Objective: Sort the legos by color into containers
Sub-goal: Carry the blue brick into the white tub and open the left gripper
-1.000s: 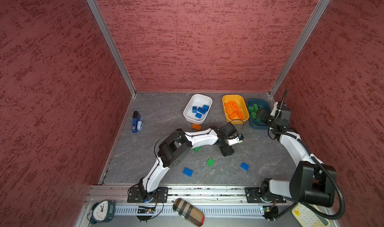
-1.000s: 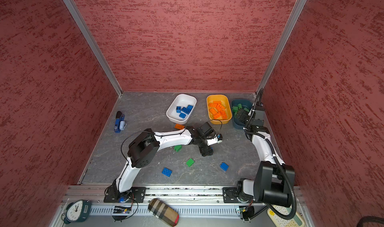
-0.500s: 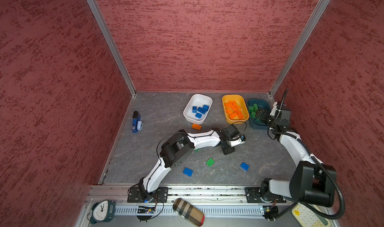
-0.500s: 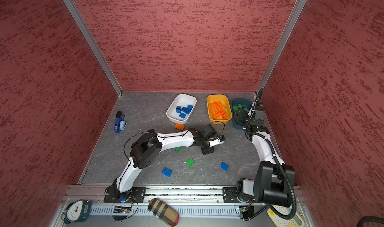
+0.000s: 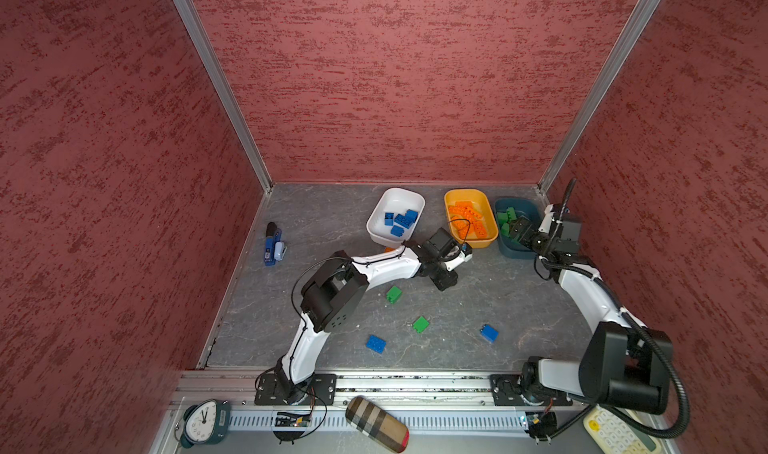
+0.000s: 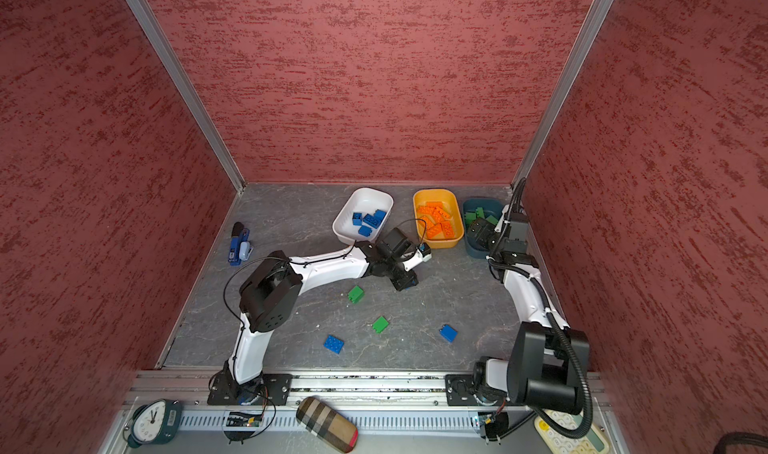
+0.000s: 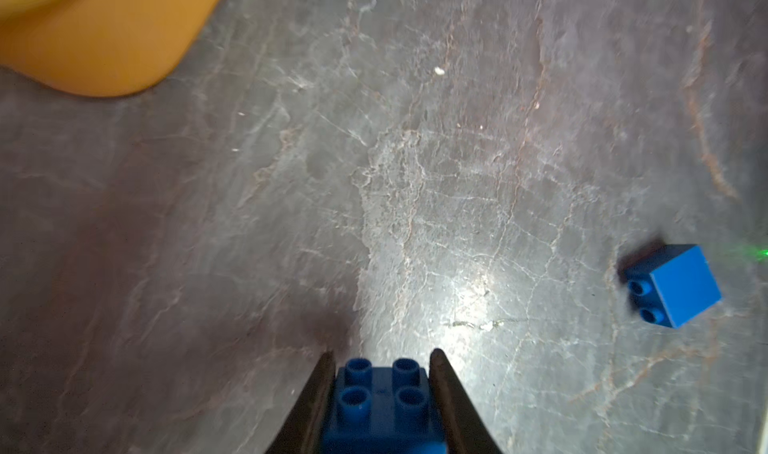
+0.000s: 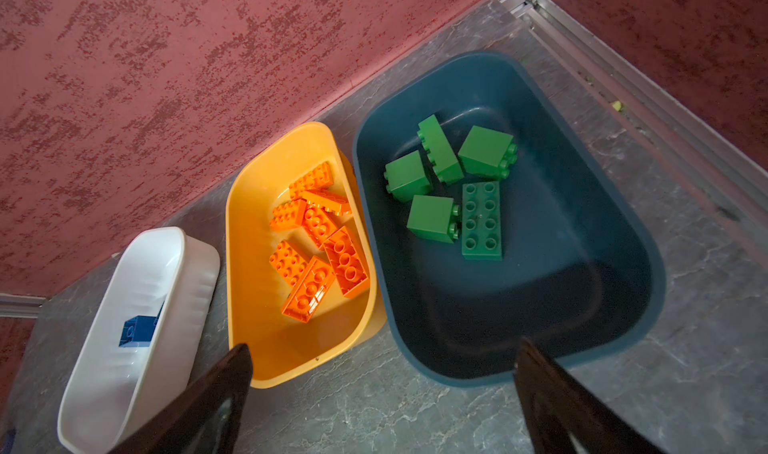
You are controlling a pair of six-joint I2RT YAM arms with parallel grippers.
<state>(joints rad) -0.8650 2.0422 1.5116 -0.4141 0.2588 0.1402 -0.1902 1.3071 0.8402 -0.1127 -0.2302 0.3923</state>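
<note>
My left gripper (image 7: 383, 354) is shut on a blue lego (image 7: 382, 398), studs facing the camera, low over the grey floor; in both top views it (image 5: 446, 281) (image 6: 405, 283) sits in front of the yellow tub (image 5: 451, 198). My right gripper (image 8: 382, 348) hangs open and empty by the teal tub (image 8: 582, 265) at the near rim. The white tub (image 5: 395, 198) holds blue legos (image 5: 401, 221), the yellow one orange legos (image 8: 320, 240), the teal one green legos (image 8: 453, 186). Loose on the floor lie two green legos (image 5: 393, 294) (image 5: 420, 324) and two blue legos (image 5: 375, 343) (image 5: 489, 333).
An orange lego (image 5: 389, 249) peeks out behind the left arm near the white tub. A blue-and-black gadget (image 5: 273, 244) lies by the left wall. Red walls close three sides. Clock (image 5: 203, 420), striped case (image 5: 376, 423) and calculator (image 5: 619, 431) sit beyond the front rail.
My left gripper has closed on the blue lego and the left arm has shifted a little, uncovering a green lego. The right arm has not moved.
</note>
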